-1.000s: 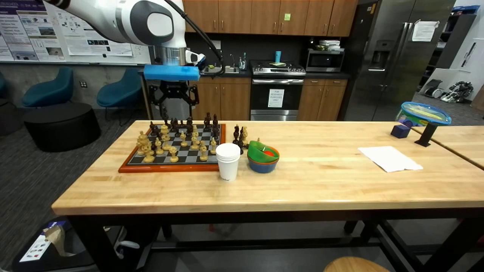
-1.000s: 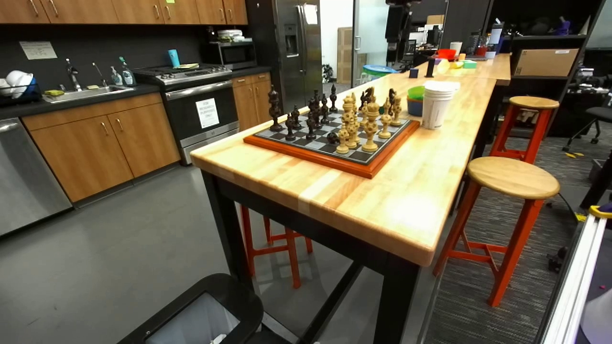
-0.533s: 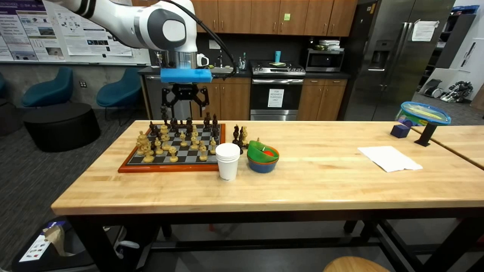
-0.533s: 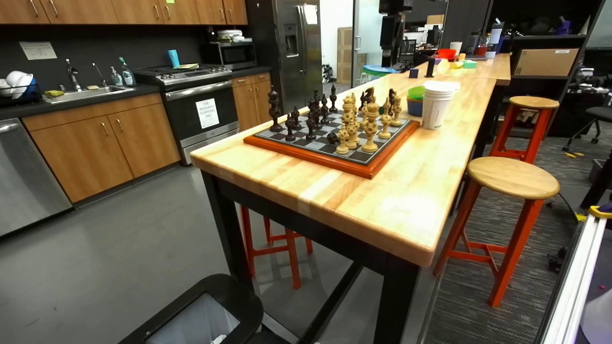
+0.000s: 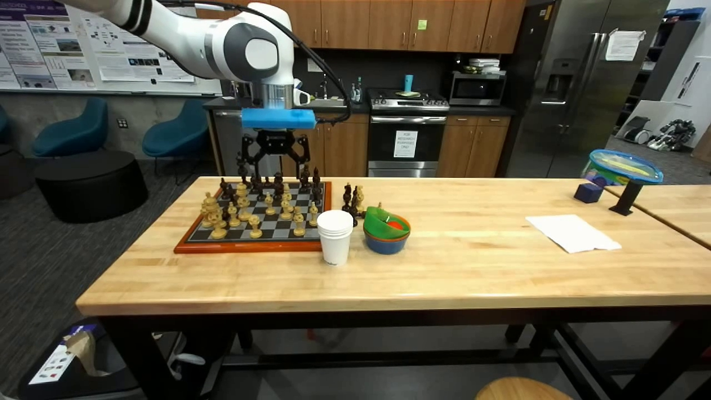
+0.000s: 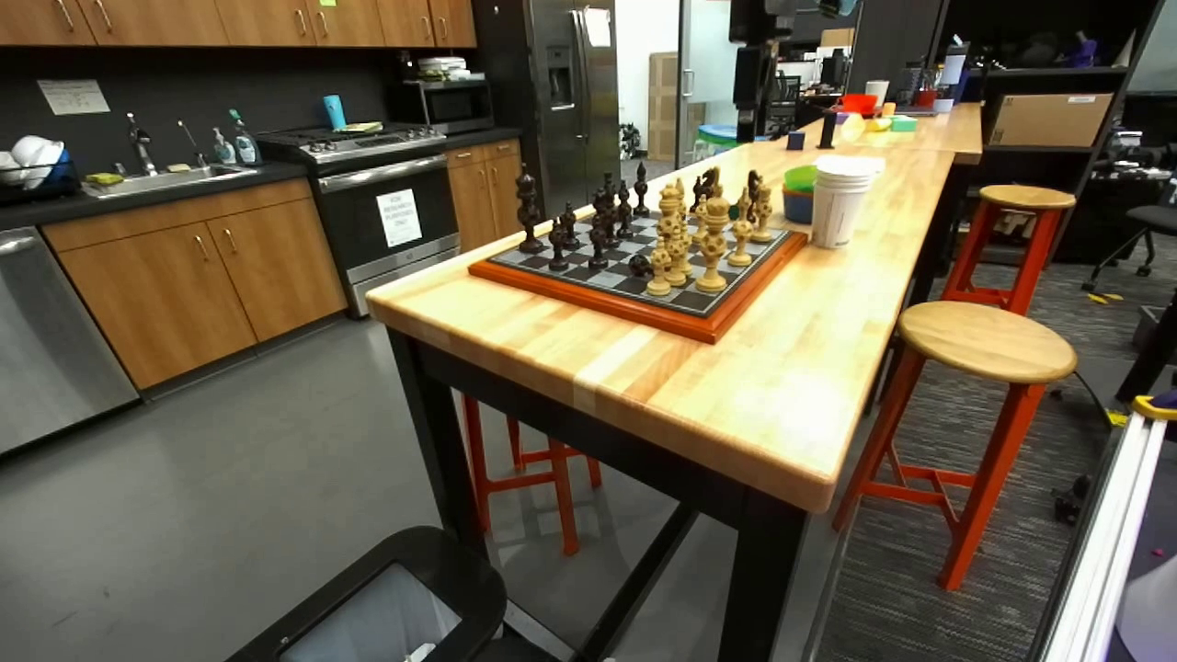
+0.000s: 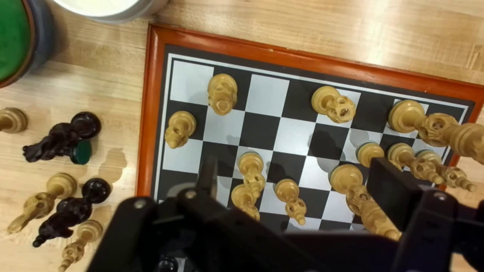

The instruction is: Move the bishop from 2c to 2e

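A chess board (image 7: 302,58) with an orange-brown rim carries pale and dark pieces; it shows in both exterior views (image 5: 261,248) (image 6: 588,299). Which piece is the bishop I cannot tell. In the wrist view a pale piece with a pointed top (image 7: 295,206) stands between my fingers, with a similar pale piece (image 7: 251,168) left of it. A tall pale piece (image 7: 357,196) is close to the right finger in the picture. My gripper (image 7: 300,185) is open and empty; in both exterior views (image 5: 276,171) (image 6: 749,129) it hangs above or behind the board's far part.
A stack of white cups (image 5: 335,239) stands at the board's near corner, beside nested bowls (image 5: 386,245). Several loose pieces (image 7: 60,185) stand beside the board. A white sheet (image 5: 572,233) and a dark blue block (image 5: 588,193) lie further right.
In an exterior view my gripper has moved right and then somewhat down toward the board. It stays open. The pieces have not visibly moved.
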### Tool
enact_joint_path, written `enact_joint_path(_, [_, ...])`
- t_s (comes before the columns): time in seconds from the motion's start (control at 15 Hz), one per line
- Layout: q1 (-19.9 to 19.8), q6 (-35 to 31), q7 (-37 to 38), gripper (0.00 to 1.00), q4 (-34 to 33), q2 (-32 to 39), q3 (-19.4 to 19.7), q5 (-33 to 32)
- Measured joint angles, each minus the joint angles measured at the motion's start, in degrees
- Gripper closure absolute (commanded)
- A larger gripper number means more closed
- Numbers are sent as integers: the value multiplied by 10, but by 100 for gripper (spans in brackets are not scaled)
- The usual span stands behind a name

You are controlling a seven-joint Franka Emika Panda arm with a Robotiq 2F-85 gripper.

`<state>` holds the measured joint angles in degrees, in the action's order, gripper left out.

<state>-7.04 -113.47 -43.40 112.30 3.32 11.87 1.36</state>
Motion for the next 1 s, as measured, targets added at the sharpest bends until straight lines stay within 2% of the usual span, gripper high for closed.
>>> enact_joint_path(0.4, [-16,-1,-23,0,-31,61,-6,0])
enact_joint_path(1.0, [-40,-1,-24,0,-119,144,-15,-12])
